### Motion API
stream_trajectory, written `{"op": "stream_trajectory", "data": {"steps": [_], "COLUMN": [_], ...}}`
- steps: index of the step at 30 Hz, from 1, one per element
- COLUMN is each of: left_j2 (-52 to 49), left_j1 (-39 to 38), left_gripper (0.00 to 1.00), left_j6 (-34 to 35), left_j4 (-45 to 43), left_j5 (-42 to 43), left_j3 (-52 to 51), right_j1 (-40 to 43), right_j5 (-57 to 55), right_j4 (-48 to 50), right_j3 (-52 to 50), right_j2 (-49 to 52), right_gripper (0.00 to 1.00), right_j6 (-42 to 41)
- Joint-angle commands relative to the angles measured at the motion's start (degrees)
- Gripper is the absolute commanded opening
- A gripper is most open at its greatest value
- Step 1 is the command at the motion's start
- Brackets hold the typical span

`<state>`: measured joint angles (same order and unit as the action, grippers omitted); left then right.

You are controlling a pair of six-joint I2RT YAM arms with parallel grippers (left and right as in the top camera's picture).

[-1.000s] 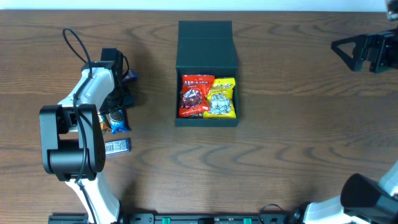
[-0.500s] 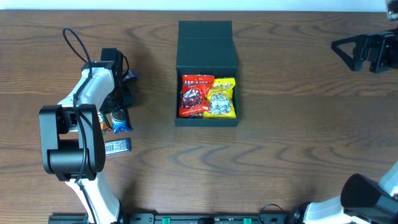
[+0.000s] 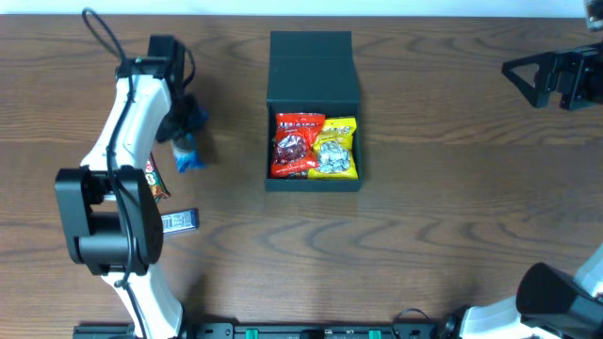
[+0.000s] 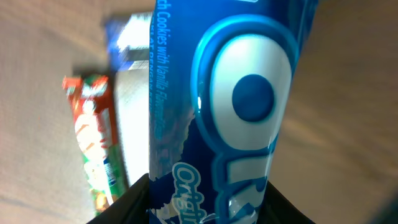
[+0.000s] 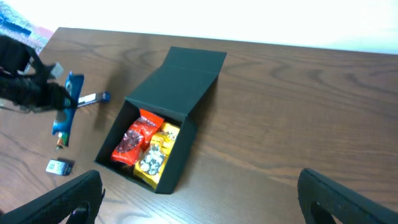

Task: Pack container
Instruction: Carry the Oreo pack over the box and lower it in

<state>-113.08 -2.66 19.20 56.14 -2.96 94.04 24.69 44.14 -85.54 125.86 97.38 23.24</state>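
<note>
Wood-grain table point(image 3: 452, 188), white strip point(image 3: 301, 8) beyond its far edge.
Left gripper point(image 3: 185, 124) clamped a blue cookie packet point(image 4: 217, 124), seemingly off the tabletop; right gripper point(image 3: 528, 80) gaped; container point(image 3: 311, 61) sat open.

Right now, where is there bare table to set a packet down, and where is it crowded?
Free: the table between the container and right pincer, and in front of the container. Crowded: the left side, where the left pincer holds a blue cookie packet near a red-and-green bar and a small blue bar. The container looks full.
</note>
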Motion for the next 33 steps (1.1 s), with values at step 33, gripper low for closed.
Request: {"op": "stream_trajectory", "data": {"steps": [33], "left_j2": [-4.76], "left_j1": [-27.3], "left_gripper": [0.13], "left_j6": [5.6], "left_j4": [-3.52], "left_j5": [1.27], "left_j3": [4.68], "right_j1": [0.37], "right_j5": [1.33], "right_j4": [-0.66], "right_j3": [-0.09], "right_j2": [0.13], "right_gripper": [0.99], "right_j6": [0.33]}}
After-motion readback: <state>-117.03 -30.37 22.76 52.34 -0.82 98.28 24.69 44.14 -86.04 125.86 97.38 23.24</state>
